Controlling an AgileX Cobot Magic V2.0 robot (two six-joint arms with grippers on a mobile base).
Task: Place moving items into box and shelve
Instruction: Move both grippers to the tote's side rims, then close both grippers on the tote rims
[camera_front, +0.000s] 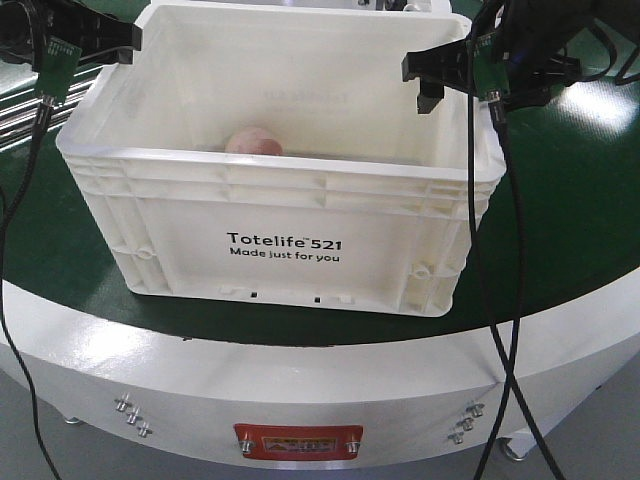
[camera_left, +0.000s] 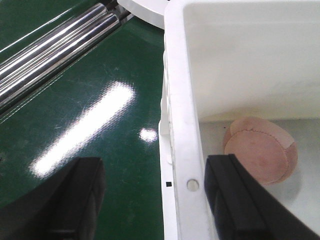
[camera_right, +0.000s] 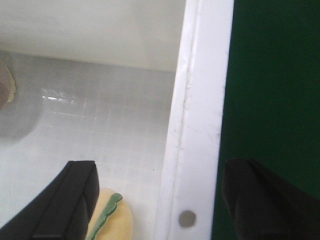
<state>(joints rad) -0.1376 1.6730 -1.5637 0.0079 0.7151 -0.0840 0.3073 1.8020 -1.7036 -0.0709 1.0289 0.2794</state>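
A white crate marked "Totelife 521" stands on the green belt. A pink stitched ball lies inside it, also in the left wrist view. A yellow item with a green layer lies on the crate floor by the right wall. My left gripper is open and straddles the crate's left rim, one finger inside and one outside. My right gripper is open and straddles the right rim the same way. In the front view both grippers sit at the crate's top edges.
The green belt curves round the crate on a white base. Shiny metal rollers run to the left of the crate. Black cables hang down from the right arm in front of the table.
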